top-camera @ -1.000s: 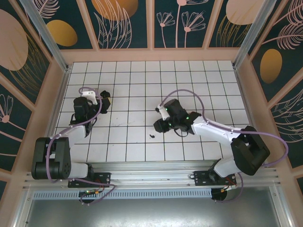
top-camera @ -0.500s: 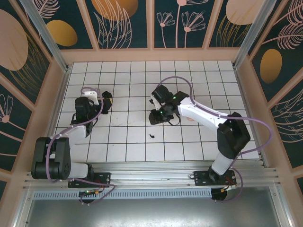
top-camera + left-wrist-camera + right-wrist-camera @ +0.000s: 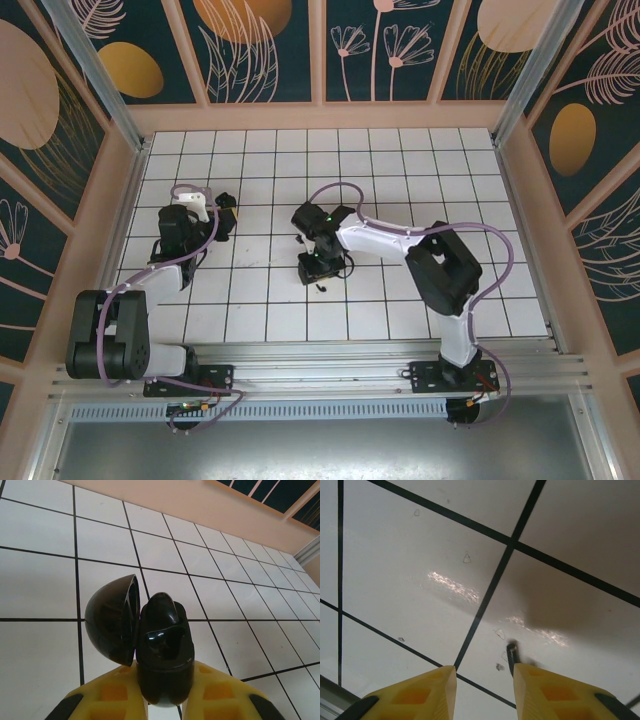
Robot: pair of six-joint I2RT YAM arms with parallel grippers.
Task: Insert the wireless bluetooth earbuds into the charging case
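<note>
Swinging in this last second, right gripper [image 3: 482, 672] hovers part-spread just beside black earbud [image 3: 511, 654], pickup likely next; left gripper [image 3: 162, 692] pinches open charging case [image 3: 162, 645].

white-black arms [image 3: 385, 238], lilac cables [image 3: 335, 185], green leds [image 3: 325, 212], yellow fingers [image 3: 415, 692], black-edged.

Yellow jaws apart above white tiles [image 3: 420, 555], black earbud [image 3: 511, 653] beside one tip.

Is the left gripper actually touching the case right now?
Touching. The left wrist view shows the black case wedged between the left gripper's yellow fingers, with no gap on either side.
</note>
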